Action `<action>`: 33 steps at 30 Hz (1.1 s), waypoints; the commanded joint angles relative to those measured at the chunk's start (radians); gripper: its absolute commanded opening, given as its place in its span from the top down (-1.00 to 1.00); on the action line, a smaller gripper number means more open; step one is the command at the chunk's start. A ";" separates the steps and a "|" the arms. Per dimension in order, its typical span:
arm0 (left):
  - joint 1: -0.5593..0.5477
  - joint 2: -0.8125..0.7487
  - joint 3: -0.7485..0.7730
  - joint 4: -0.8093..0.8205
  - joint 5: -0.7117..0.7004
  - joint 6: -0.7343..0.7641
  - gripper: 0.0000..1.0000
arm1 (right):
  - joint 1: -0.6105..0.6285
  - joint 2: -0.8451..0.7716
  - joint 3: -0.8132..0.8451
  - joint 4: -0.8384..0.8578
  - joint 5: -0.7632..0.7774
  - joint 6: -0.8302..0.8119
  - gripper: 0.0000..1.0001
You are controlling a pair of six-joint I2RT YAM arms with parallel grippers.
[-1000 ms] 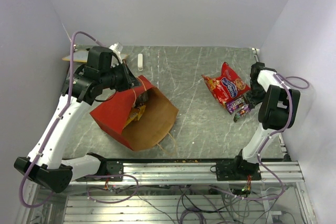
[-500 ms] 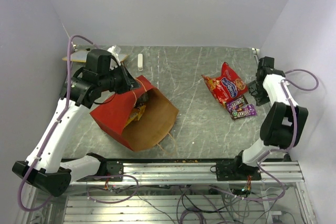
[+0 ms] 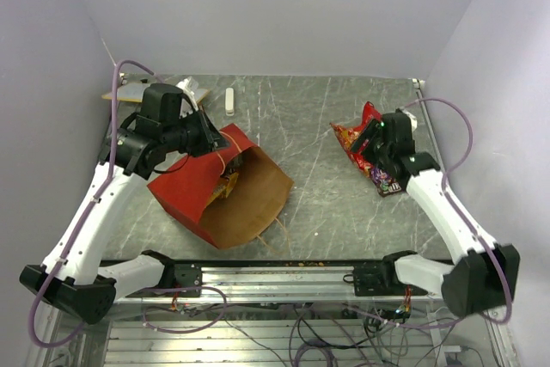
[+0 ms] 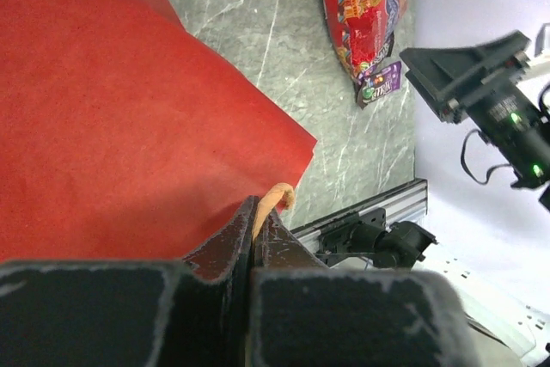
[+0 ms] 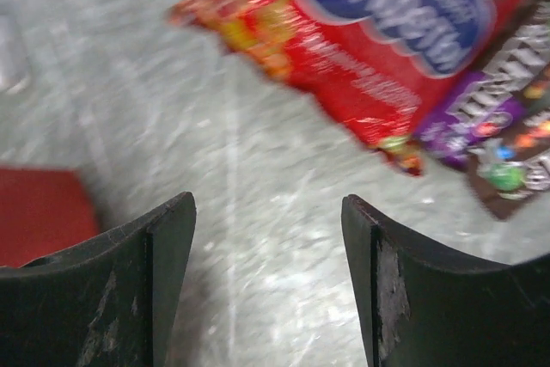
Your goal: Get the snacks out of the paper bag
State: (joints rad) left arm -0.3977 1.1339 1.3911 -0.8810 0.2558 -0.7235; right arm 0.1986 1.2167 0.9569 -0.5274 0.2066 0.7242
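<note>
My left fingers (image 4: 249,242) pinch the string handle (image 4: 277,197) of the red paper bag (image 3: 185,180), which is tipped on its side on the surface (image 3: 301,126). My right fingers (image 3: 369,142) hang wide open, empty, above the red cookie bag (image 5: 387,32) and purple candy packet (image 5: 477,105).

Honestly nothing is reading cleanly here. The big shiny red snack bag (image 5: 387,40) is showing a blue oval logo with white lettering, but in the right wrist view it's coming out too blurred to spell out, and it's looking too tiny in the other two views. The small purple wrapper (image 5: 468,122) touching it is carrying chunky white letters, equally smeared. The dark brown wrapper (image 5: 516,180) is showing white letters and coloured candy pictures.
</note>
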 commanded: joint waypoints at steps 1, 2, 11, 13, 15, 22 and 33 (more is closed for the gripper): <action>0.007 -0.009 -0.022 0.017 0.023 0.014 0.86 | 0.095 -0.147 -0.131 0.227 -0.225 -0.027 -0.35; 0.007 -0.008 -0.023 0.016 0.026 0.012 0.86 | 0.112 -0.164 -0.152 0.244 -0.235 -0.025 -0.33; 0.007 0.004 -0.001 0.000 0.011 0.049 0.86 | 0.300 -0.200 -0.166 0.455 -0.380 -0.179 -0.35; 0.007 0.008 0.002 -0.003 0.008 0.049 0.86 | 0.398 -0.194 -0.165 0.507 -0.403 -0.284 -0.35; 0.007 0.001 -0.008 0.009 0.008 0.043 0.86 | 0.479 -0.174 -0.158 0.539 -0.411 -0.380 -0.35; 0.007 -0.021 -0.036 0.000 -0.010 0.025 0.86 | 0.783 -0.037 -0.122 0.616 -0.441 -0.812 -0.41; 0.007 -0.037 -0.052 0.011 -0.014 -0.009 0.86 | 0.882 0.137 -0.166 0.845 -0.583 -1.220 -0.46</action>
State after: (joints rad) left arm -0.3977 1.1255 1.3579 -0.8883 0.2543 -0.7078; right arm 1.0618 1.3396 0.8112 0.1661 -0.3096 -0.2779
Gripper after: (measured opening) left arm 0.075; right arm 0.725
